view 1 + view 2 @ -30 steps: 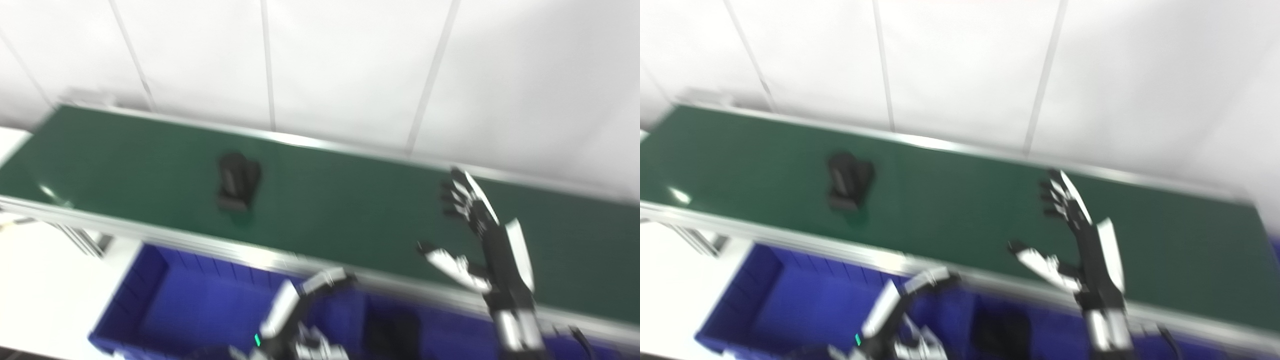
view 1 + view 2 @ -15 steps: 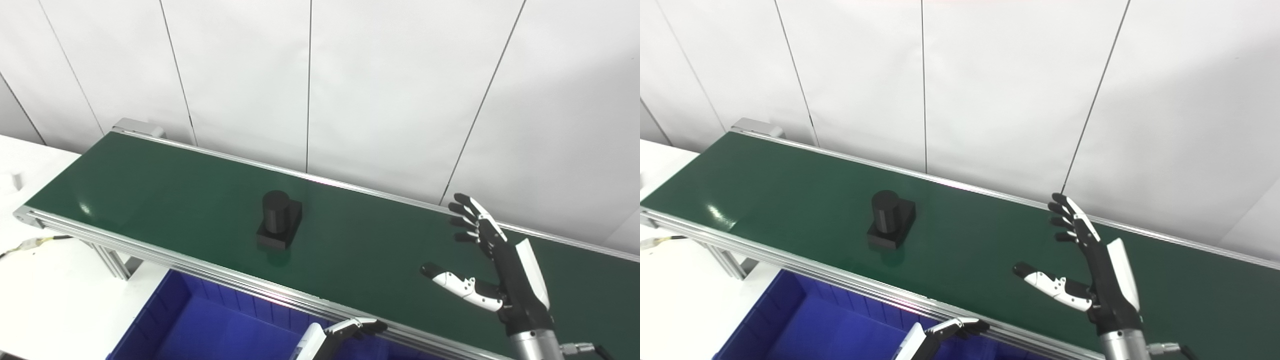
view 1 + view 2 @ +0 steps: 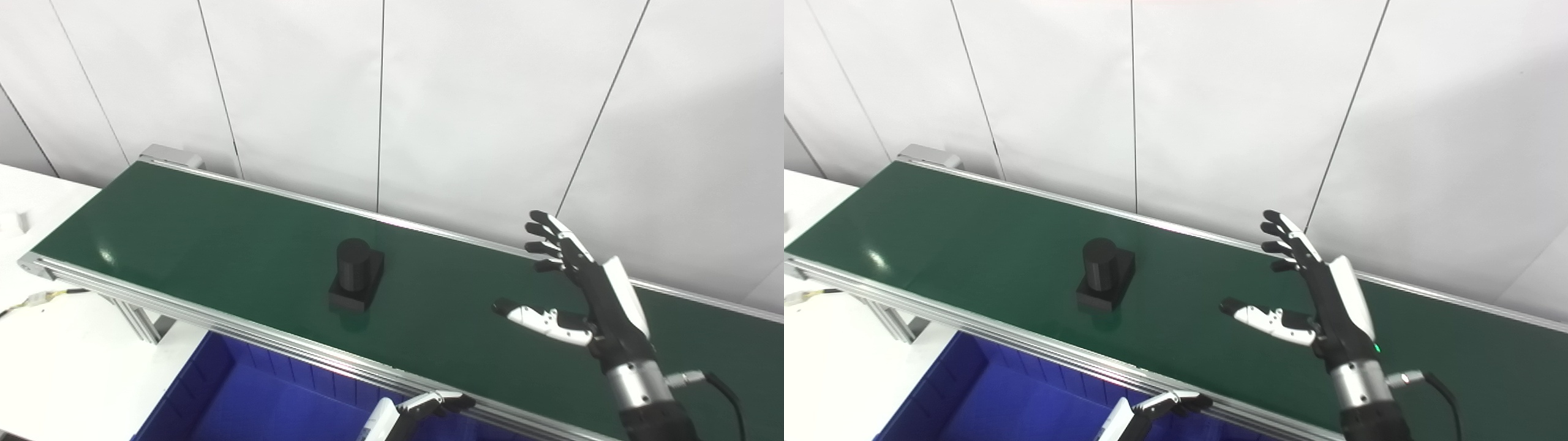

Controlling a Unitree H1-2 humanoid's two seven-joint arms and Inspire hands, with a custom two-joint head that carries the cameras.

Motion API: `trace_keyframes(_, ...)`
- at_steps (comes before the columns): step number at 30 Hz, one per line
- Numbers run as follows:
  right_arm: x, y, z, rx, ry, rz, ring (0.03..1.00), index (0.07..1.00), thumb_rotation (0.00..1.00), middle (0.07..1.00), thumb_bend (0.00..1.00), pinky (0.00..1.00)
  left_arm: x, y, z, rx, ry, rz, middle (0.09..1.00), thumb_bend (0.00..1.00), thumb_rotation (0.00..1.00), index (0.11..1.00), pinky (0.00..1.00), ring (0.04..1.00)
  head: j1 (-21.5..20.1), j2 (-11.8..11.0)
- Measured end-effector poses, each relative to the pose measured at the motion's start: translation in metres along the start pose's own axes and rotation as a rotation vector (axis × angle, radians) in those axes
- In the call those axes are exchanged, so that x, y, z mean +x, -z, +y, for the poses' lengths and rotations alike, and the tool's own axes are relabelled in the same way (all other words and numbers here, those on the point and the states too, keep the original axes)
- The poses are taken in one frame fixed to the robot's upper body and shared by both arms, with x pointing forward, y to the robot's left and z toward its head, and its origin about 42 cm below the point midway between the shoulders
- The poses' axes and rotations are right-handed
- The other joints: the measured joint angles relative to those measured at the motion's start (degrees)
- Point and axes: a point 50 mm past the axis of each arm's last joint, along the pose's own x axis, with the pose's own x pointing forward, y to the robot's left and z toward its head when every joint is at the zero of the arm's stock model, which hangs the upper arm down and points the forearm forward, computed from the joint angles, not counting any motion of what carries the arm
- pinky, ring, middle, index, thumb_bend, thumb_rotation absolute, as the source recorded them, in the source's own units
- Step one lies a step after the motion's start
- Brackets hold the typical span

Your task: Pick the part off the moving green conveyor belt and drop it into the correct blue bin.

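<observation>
I'm at the intercept step, with nothing picked yet. The black part, a short cylinder standing upright on a square base, sits near the middle of the green conveyor belt, well apart from my right hand. That hand hovers above the belt toward its right end, fingers spread and thumb stretched out toward the part, holding nothing. My left hand only peeks in at the bottom edge, just in front of the belt's near aluminium rail; I see a couple of fingertips and cannot tell whether it is spread or closed. The blue bin lies below the near rail, and only 1 compartment of it shows here, so I cannot judge from this which bin is correct. Next, I judge, the right hand must drop to belt level and close around the cylinder, timed to the belt's travel. A late or off-centre grasp could tip the part on its base.
</observation>
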Motion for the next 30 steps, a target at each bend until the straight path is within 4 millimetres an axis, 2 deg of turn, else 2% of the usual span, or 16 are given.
trace_keyframes(4,0.015,0.002,0.005,-0.009,-0.03,0.028,0.799,0.926,0.42,0.867,0.73,0.7,-0.001,0.0,0.002,0.0,-0.003,-0.003,0.74,0.93,0.25,0.737,0.65,0.709,-1.2,0.4)
trace_keyframes(8,0.032,0.004,0.01,-0.032,-0.063,0.057,0.844,0.938,0.45,0.889,0.76,0.75,-0.003,-0.001,0.004,0.001,0.0,-0.008,0.746,0.93,0.25,0.741,0.67,0.72,-2.8,1.1)
trace_keyframes(11,0.045,0.005,0.013,-0.061,-0.086,0.079,0.837,0.937,0.45,0.889,0.77,0.74,-0.005,0.0,0.007,0.004,0.003,-0.008,0.749,0.92,0.25,0.746,0.67,0.721,-3.7,1.5)
trace_keyframes(16,0.062,0.007,0.029,-0.075,-0.132,0.112,0.802,0.944,0.44,0.894,0.81,0.66,-0.006,-0.004,0.01,-0.014,0.001,-0.018,0.745,0.92,0.24,0.75,0.67,0.714,-6.0,2.4)
trace_keyframes(21,0.077,0.011,0.046,-0.101,-0.186,0.17,0.804,0.943,0.47,0.902,0.84,0.65,-0.008,-0.008,0.008,-0.031,-0.006,-0.018,0.727,0.93,0.26,0.746,0.64,0.683,-7.3,2.9)
trace_keyframes(30,0.1,0.015,0.07,-0.137,-0.251,0.242,0.868,0.938,0.47,0.935,0.86,0.71,-0.011,-0.009,0.009,-0.039,-0.023,-0.01,0.711,0.9,0.26,0.745,0.6,0.66,-11.6,4.5)
